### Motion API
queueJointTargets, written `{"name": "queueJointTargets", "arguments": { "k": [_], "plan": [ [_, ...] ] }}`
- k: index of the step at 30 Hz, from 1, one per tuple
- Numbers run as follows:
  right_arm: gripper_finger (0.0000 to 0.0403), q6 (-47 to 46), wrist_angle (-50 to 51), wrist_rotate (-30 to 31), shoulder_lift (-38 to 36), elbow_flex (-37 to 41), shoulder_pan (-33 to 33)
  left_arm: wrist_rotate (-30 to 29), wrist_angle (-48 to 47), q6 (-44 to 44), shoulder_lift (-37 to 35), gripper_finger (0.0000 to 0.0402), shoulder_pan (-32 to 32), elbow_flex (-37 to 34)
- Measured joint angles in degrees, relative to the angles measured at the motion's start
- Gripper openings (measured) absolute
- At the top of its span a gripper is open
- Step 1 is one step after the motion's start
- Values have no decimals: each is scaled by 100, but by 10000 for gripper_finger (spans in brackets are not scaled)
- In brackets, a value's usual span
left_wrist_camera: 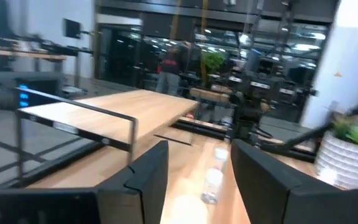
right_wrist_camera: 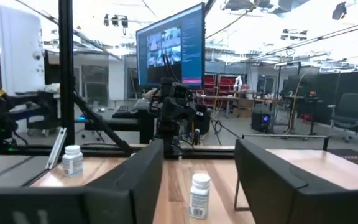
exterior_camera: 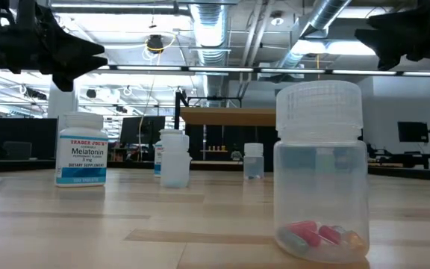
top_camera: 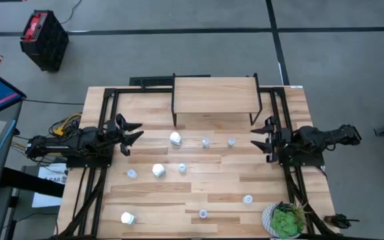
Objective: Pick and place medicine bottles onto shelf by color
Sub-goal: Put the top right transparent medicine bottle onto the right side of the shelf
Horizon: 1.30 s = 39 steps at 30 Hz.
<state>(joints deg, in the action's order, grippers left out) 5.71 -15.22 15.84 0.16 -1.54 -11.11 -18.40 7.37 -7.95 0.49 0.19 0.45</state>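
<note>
Both arms are hovering empty: left gripper [top_camera: 133, 133] and right gripper [top_camera: 262, 141], fingers apart. Descending squarely over the nearest white bottle [top_camera: 175, 139] is advisable; shelf [top_camera: 213, 95] is empty.

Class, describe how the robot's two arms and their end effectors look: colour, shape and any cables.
Both arms are black and chunky-jointed. The left end effector and right end effector each end in two broad, flat dark fingers. Yellow and orange cables bunch by the left arm's base.

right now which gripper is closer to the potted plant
Right. The right gripper hovers at the table's right edge, on the same side as the potted plant in the near right corner. The left gripper is across the table, much farther.
</note>
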Motion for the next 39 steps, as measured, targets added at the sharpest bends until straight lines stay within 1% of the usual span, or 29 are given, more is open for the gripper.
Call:
{"name": "queueJointTargets", "arguments": {
  "k": [3, 5, 7, 9, 11, 13, 16, 18, 19, 21, 23, 25, 27, 31, 34, 37, 39],
  "plan": [
    [234, -28, -519, 105, -2, -2, 2, -442, 236, 12, 0, 165, 2, 0],
    [232, 13, -866, 114, -1, -2, 2, -505, 567, 42, 0, 165, 2, 0],
    [227, 259, -1167, 120, -2, -8, 2, -272, 1049, 204, 0, 165, 2, 0],
    [222, 543, -1172, 120, -2, -88, 2, 168, 1452, 351, -4, 165, 2, 29],
    [215, 656, -982, 143, 2, -234, 2, 422, 1348, 364, 22, 165, -4, 163],
    [209, 502, -763, 254, 104, -430, 2, 420, 1120, 326, 96, 165, -2, 400],
    [199, 121, -325, 388, 367, -767, 2, 426, 359, 147, 302, 165, 2, 868],
    [195, 45, -41, 431, 629, -1032, 2, 426, -77, 17, 529, 165, 0, 1165],
    [194, 39, 107, 464, 791, -1171, 2, 427, -219, -10, 657, 165, 0, 1291],
    [194, 30, 476, 733, 1127, -1492, 0, 427, -375, 10, 950, 165, 0, 1472],
    [196, -16, 964, 1144, 1474, -1834, 0, 427, -380, 98, 1263, 165, 0, 1530],
    [201, -297, 1610, 1490, 1849, -2179, 3, 426, -378, 149, 1566, 165, 0, 1583],
    [206, -667, 2336, 1640, 2265, -2556, 2, 394, -351, 141, 1850, 165, 0, 1628],
    [218, -1306, 3758, 1702, 3056, -3291, 2, 250, -277, 81, 2346, 165, 0, 1635],
    [226, -1647, 4574, 1703, 3608, -3763, 7, 174, -122, 93, 2624, 165, 2, 1636],
    [233, -1879, 5055, 1622, 4173, -4113, 95, 158, 153, 256, 2810, 165, 2, 1637],
    [236, -2048, 5181, 1398, 4497, -4252, 212, 156, 308, 351, 2868, 165, 2, 1637]
  ]
}}
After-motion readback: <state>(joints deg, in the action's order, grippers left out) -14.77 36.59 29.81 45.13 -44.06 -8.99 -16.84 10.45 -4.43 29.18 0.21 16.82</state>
